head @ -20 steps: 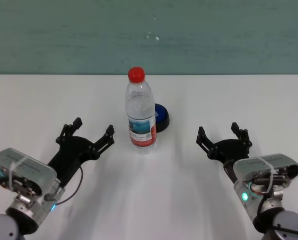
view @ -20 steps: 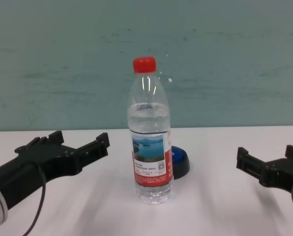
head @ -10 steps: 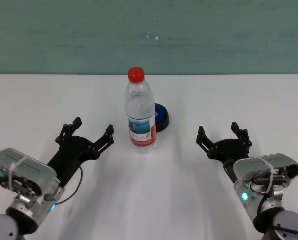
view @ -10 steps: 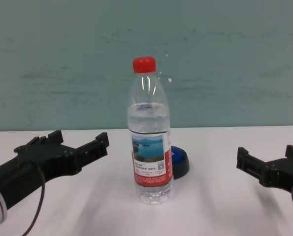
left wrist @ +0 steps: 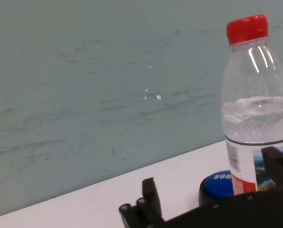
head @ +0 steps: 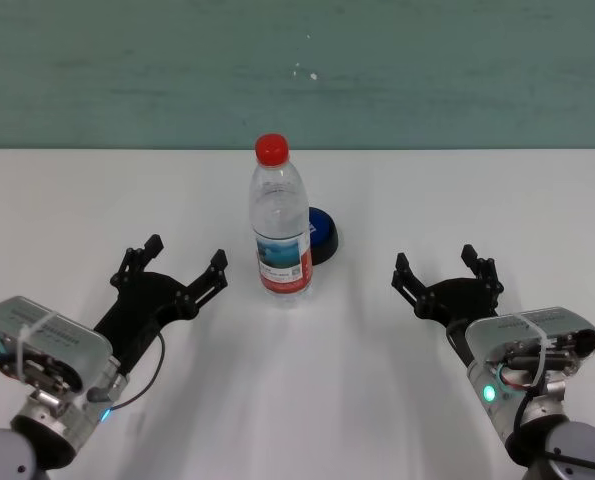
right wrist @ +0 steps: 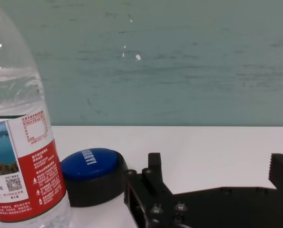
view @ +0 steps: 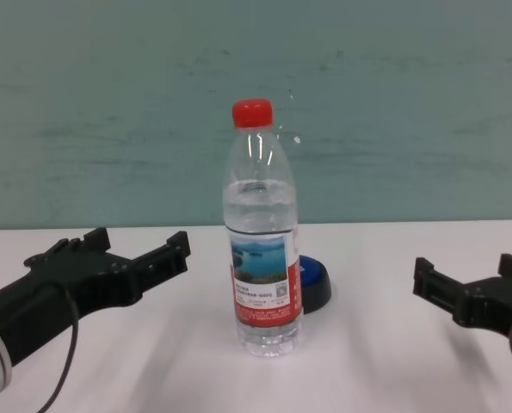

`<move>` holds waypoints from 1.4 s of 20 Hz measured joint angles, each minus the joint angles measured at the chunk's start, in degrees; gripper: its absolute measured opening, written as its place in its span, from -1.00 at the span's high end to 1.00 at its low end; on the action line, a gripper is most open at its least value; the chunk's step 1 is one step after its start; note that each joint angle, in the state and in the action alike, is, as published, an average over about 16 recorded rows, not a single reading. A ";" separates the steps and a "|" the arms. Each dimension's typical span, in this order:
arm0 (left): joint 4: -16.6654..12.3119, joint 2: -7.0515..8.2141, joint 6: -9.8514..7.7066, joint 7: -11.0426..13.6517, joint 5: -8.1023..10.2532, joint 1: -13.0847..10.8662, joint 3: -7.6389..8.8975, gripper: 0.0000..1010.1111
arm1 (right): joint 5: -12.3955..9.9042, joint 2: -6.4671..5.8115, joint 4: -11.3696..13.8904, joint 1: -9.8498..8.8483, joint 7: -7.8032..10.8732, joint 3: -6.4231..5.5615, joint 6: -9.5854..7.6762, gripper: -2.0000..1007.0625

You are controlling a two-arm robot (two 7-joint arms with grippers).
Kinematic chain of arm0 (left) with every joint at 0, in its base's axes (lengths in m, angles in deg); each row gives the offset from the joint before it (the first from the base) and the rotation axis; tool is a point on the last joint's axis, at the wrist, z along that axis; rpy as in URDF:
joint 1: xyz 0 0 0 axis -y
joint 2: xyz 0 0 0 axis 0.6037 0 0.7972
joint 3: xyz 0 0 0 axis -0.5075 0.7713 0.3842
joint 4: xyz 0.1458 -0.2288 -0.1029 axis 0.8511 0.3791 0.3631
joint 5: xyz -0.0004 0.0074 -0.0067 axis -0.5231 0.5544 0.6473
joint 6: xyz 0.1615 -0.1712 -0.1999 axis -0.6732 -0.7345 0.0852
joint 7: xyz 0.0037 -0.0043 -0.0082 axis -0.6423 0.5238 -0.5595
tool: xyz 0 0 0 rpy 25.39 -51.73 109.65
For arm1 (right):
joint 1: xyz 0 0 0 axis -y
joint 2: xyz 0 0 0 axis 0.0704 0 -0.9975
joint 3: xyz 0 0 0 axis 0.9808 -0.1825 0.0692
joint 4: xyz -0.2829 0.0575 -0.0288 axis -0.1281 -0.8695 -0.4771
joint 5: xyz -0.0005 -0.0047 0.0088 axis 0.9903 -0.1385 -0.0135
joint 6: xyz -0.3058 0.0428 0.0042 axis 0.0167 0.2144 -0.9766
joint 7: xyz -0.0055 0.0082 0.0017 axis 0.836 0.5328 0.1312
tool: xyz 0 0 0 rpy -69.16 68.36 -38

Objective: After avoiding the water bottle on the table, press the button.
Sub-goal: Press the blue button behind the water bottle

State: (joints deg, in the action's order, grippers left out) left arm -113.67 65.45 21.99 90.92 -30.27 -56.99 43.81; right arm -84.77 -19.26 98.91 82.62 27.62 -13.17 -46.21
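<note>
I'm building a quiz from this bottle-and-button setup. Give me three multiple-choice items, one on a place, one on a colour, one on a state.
1. Seen from the robot's head, where is the button relative to the water bottle?
A. In front of it, nearer the robot
B. Behind it, slightly to the robot's right
C. Far off at the table's left edge

2. What colour is the bottle's cap?
A. Red
B. Blue
C. White

3. How do the left tool and right tool stand?
A. Both shut on the bottle
B. Left pressing the button
C. Both open, apart from bottle and button

Answers: 1 B, the blue dome peeks out past the bottle; 2 A, the cap is red; 3 C, spread fingers hold nothing above the table.
</note>
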 joint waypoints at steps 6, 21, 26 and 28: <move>-0.01 0.00 0.00 0.00 0.00 0.00 0.00 -1.00 | -0.07 0.69 -0.36 -0.03 1.42 -0.50 0.31 -0.99; 0.00 0.00 0.00 0.00 0.00 0.00 0.00 -1.00 | 0.73 2.95 -0.75 -0.51 4.80 -2.77 0.42 -0.99; 0.00 0.00 0.00 -0.01 0.00 0.00 0.00 -1.00 | 1.35 3.55 -0.55 -0.52 5.55 -3.61 -0.12 -0.99; 0.00 0.00 0.00 -0.01 0.00 0.00 0.00 -1.00 | 1.61 3.77 -0.46 -0.46 5.86 -3.94 -0.40 -0.99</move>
State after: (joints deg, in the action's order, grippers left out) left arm -113.67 65.45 21.99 90.91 -30.27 -56.98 43.80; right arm -83.16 -15.50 98.45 82.17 33.47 -17.12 -46.62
